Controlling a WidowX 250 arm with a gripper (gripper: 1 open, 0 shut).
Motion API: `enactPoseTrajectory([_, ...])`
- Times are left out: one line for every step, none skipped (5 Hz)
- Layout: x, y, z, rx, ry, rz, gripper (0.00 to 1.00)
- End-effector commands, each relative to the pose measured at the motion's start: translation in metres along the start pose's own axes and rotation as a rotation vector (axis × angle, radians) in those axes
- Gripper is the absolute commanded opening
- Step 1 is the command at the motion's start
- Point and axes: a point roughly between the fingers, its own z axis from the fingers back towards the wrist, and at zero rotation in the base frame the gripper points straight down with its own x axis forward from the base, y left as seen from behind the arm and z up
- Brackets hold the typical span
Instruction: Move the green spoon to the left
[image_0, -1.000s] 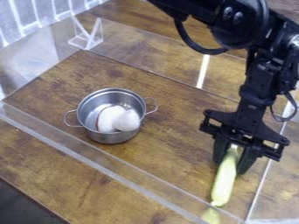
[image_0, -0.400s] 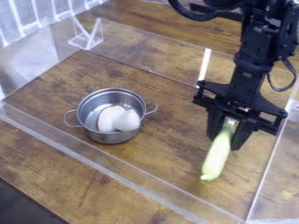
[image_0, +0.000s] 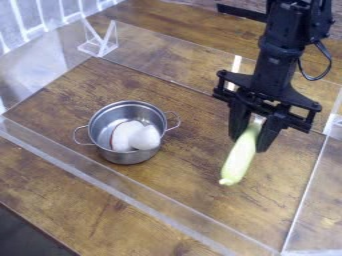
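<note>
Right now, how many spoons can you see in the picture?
1. The green spoon hangs from the shut gripper, above the wooden table, right of the steel pot. The pot holds a white object; anything beneath it stays hidden.

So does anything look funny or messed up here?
Only one thing: the green spoon is dangling in the air, tilted, pinched at its top end by the gripper, its jaws shut on it. The steel pot sits upright with a white object inside. Nothing is spilled or broken.
</note>
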Motion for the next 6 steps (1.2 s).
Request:
enactPoseTrajectory([0.005, 0.015, 0.056, -0.048, -0.141, 0.022, 0.00])
enactPoseTrajectory([0.004, 0.020, 0.065, -0.050, -0.149, 0.021, 0.00])
enactPoseTrajectory([0.003, 0.024, 0.073, -0.054, -0.157, 0.017, 0.00])
enactPoseTrajectory([0.001, 0.030, 0.082, -0.058, -0.168, 0.018, 0.00])
enactPoseTrajectory([-0.001, 0.038, 0.087, -0.060, -0.180, 0.023, 0.00])
enactPoseTrajectory([-0.002, 0.047, 0.076, -0.060, -0.195, 0.030, 0.00])
